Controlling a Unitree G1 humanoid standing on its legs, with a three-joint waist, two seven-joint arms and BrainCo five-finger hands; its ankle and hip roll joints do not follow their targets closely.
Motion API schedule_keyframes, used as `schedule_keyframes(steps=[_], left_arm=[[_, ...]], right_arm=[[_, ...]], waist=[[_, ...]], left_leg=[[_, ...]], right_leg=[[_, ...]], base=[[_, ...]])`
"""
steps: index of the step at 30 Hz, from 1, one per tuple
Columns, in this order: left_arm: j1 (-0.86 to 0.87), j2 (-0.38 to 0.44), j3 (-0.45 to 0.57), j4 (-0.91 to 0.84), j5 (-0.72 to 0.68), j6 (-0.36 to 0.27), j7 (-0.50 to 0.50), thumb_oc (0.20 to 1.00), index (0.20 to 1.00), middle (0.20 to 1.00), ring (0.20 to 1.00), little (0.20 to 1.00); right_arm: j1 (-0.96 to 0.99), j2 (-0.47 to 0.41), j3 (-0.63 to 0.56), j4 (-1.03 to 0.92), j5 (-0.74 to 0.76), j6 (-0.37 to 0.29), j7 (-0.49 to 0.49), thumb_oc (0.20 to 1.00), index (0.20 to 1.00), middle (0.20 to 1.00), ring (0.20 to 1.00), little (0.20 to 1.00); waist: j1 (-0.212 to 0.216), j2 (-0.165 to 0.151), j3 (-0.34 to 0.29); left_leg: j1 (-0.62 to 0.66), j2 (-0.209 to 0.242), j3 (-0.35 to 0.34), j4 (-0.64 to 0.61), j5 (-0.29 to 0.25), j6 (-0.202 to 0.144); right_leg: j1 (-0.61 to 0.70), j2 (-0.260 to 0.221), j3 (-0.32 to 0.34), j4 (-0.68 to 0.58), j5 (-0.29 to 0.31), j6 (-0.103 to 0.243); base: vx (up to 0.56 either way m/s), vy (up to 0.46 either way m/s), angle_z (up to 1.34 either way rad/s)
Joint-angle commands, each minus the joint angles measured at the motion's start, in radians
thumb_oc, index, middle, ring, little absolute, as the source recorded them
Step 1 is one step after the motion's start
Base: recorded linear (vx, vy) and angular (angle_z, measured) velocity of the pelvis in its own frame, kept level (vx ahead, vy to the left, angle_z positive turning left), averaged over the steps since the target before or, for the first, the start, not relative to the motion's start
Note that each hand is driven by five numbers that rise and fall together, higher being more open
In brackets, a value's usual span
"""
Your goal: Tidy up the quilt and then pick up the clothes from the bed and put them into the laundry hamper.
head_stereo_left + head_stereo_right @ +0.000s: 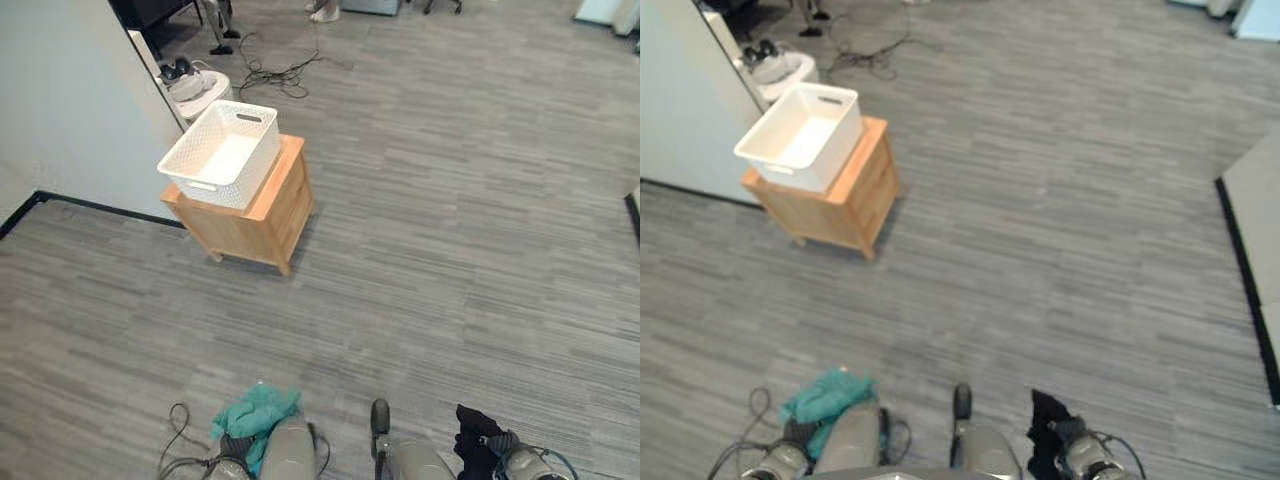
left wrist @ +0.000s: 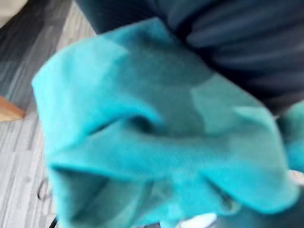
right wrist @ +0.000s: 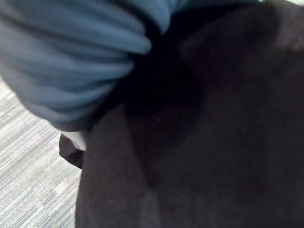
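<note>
Teal cloth (image 1: 258,415) bunched over left hand (image 1: 232,447); black garment (image 1: 474,432) over right hand (image 1: 505,445); finger state indiscernible.

One white laundry hamper (image 1: 222,152) with perforated walls sits on one wooden cabinet (image 1: 262,222), with that cabinet's top showing at the near left corner. Two pieces of clothing are in view: one teal garment (image 1: 257,414) bunched at the left hand (image 1: 232,446), and one black garment (image 1: 474,427) at the right hand (image 1: 523,464) (the wrist views show each cloth close up, covering the fingers). Two hands, then, one garment apiece. On the floor behind the cabinet stands one round white object (image 1: 194,90) with what may be two dark items on top, too small to tell.
</note>
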Motion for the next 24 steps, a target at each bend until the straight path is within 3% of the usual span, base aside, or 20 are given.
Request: schedule_keyframes(steps=[1,3,4,6,8,9,10,12,13,17,18,20,22,24], left_arm=[[0.026,-0.010,-0.011,-0.023,-0.038,-0.012,0.025,0.200,0.200,0.200,0.200,0.200],[0.037,-0.011,-0.003,-0.012,-0.042,-0.004,0.019,0.200,0.200,0.200,0.200,0.200],[0.044,-0.009,0.001,-0.005,-0.040,0.002,0.017,0.200,0.200,0.200,0.200,0.200],[0.080,-0.002,0.022,0.008,-0.043,0.006,0.005,0.200,0.200,0.200,0.200,0.200],[0.078,0.015,0.026,0.021,-0.024,0.021,-0.002,0.200,0.200,0.200,0.200,0.200],[0.078,0.015,0.026,0.021,-0.024,0.021,-0.002,0.200,0.200,0.200,0.200,0.200],[0.065,0.040,0.021,0.014,0.001,0.028,-0.009,0.200,0.200,0.200,0.200,0.200],[0.042,0.060,0.007,-0.003,0.010,0.025,-0.006,0.200,0.200,0.200,0.200,0.200],[0.022,0.071,-0.010,-0.016,0.014,0.024,-0.006,0.200,0.200,0.200,0.200,0.200],[-0.042,0.092,-0.058,-0.068,0.024,0.006,0.001,0.200,0.200,0.200,0.200,0.200],[-0.058,0.097,-0.064,-0.070,0.026,-0.001,0.006,0.200,0.200,0.200,0.200,0.200],[-0.085,0.098,-0.075,-0.074,0.032,-0.005,0.009,0.200,0.200,0.200,0.200,0.200],[-0.096,0.100,-0.077,-0.065,0.044,-0.004,0.010,0.200,0.200,0.200,0.200,0.200],[-0.079,0.100,-0.064,-0.041,0.051,-0.004,0.010,0.200,0.200,0.200,0.200,0.200]], right_arm=[[0.041,-0.026,-0.020,-0.017,0.014,0.001,-0.015,0.200,0.200,0.200,0.200,0.200],[0.053,-0.017,-0.010,-0.007,0.006,-0.001,-0.016,0.200,0.200,0.200,0.200,0.200],[0.057,-0.015,-0.005,-0.003,0.000,0.003,-0.014,0.200,0.200,0.200,0.200,0.200],[0.075,0.002,-0.003,-0.003,-0.003,-0.003,-0.005,0.200,0.200,0.200,0.200,0.200],[0.082,0.021,-0.007,-0.010,-0.003,-0.007,0.000,0.200,0.200,0.200,0.200,0.200],[0.082,0.021,-0.007,-0.010,-0.003,-0.007,0.000,0.200,0.200,0.200,0.200,0.200],[0.078,0.031,-0.009,-0.033,0.007,-0.013,0.006,0.200,0.200,0.200,0.200,0.200],[0.064,0.036,-0.018,-0.067,0.023,-0.021,0.006,0.200,0.200,0.200,0.200,0.200],[0.057,0.037,-0.025,-0.081,0.031,-0.022,0.002,0.200,0.200,0.200,0.200,0.200],[0.056,0.027,-0.039,-0.091,0.061,-0.022,-0.016,0.200,0.200,0.200,0.200,0.200],[0.052,0.024,-0.045,-0.090,0.070,-0.021,-0.018,0.200,0.200,0.200,0.200,0.200],[0.049,0.020,-0.056,-0.090,0.079,-0.014,-0.023,0.200,0.200,0.200,0.200,0.200],[0.047,0.020,-0.066,-0.076,0.076,-0.004,-0.025,0.200,0.200,0.200,0.200,0.200],[0.056,0.023,-0.067,-0.062,0.065,0.001,-0.023,0.200,0.200,0.200,0.200,0.200]], waist=[[0.017,0.013,-0.032],[0.051,0.024,-0.044],[0.064,0.018,-0.053],[0.078,0.000,-0.074],[0.076,-0.027,-0.077],[0.076,-0.027,-0.077],[0.053,-0.028,-0.059],[0.025,-0.009,-0.040],[0.011,0.003,-0.034],[-0.030,0.022,-0.020],[-0.040,0.020,-0.020],[-0.064,0.020,-0.026],[-0.084,0.032,-0.025],[-0.091,0.034,-0.035]], left_leg=[[0.019,-0.009,0.051,-0.153,-0.078,0.079],[-0.009,-0.007,0.061,-0.363,0.045,0.038],[-0.008,0.000,0.048,-0.391,0.045,0.032],[0.031,-0.006,0.033,-0.412,0.062,0.066],[0.075,-0.028,0.033,-0.415,0.046,0.095],[0.075,-0.029,0.034,-0.415,0.046,0.095],[0.156,-0.020,0.033,-0.446,0.022,0.111],[0.236,0.007,0.025,-0.498,0.016,0.112],[0.260,0.024,0.014,-0.515,0.018,0.106],[0.302,0.055,-0.012,-0.520,0.002,0.061],[0.315,0.060,-0.020,-0.520,-0.014,0.041],[0.340,0.079,-0.035,-0.520,-0.043,0.008],[0.380,0.117,-0.047,-0.520,-0.068,-0.026],[0.438,0.139,-0.055,-0.520,-0.092,-0.047]], right_leg=[[0.142,-0.042,0.048,0.029,-0.194,0.136],[0.236,-0.009,0.006,0.023,-0.252,0.138],[0.261,-0.008,0.001,0.030,-0.270,0.141],[0.294,0.007,0.002,0.074,-0.284,0.146],[0.251,0.016,0.009,0.277,-0.220,0.189],[0.250,0.015,0.009,0.279,-0.222,0.189],[0.152,0.034,0.048,0.524,-0.106,0.241],[0.028,0.047,0.072,0.698,-0.077,0.252],[-0.024,0.047,0.069,0.710,-0.092,0.239],[-0.083,-0.017,0.046,0.453,-0.159,0.199],[-0.079,-0.050,0.043,0.295,-0.144,0.201],[-0.105,-0.100,0.060,0.096,-0.080,0.224],[-0.158,-0.130,0.077,0.020,-0.028,0.252],[-0.166,-0.144,0.051,0.001,-0.015,0.264]], base=[[0.30,-0.016,0.74],[0.64,0.005,0.68],[0.79,0.011,0.23],[0.59,0.013,0.42],[0.42,0.034,0.17],[0.44,0.064,0.23],[0.40,0.040,0.32],[0.46,0.007,0.20],[0.42,-0.042,0.20],[0.38,-0.129,0.54],[0.42,-0.271,0.54],[0.45,-0.337,0.21],[0.47,-0.406,0.30],[0.50,-0.441,0.35]])
